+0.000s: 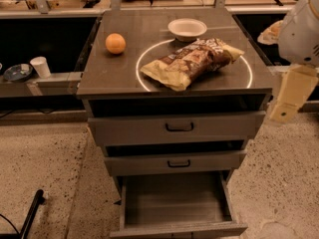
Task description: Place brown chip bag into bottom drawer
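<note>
The brown chip bag lies on the cabinet top, inside a white ring marking, dark brown in the middle with pale tan ends. The bottom drawer is pulled out below and its floor is bare. My gripper hangs at the right edge of the view, beside the cabinet's right front corner, off to the right of the bag and not touching it. It holds nothing that I can see.
An orange and a white bowl sit on the cabinet top behind the bag. The two upper drawers are closed. A white cup and a dark dish sit on a ledge at left.
</note>
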Available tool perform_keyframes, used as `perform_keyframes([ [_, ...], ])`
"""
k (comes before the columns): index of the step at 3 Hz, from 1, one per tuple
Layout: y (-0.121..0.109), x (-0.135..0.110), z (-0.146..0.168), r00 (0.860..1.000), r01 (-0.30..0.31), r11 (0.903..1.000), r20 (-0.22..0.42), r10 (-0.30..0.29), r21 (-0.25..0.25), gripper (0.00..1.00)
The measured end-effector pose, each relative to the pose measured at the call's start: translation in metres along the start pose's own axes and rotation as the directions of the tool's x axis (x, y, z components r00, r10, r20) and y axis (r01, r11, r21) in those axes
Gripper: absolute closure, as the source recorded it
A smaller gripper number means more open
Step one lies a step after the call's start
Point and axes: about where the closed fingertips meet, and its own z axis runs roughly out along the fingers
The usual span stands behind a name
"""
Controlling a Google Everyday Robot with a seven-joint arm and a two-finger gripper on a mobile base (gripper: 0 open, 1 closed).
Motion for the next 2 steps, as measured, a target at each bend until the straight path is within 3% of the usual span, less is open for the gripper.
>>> perform_keyframes([
  [1, -0.0182, -0.0276, 0.0432, 0.989, 0.146, 0.9880, -0.004, -0.146, -0.051, 0.00],
  [2, -0.0182, -0.0276, 0.0432, 0.989, 0.146, 0.9880, -0.004, -0.146, -0.051, 0.00],
])
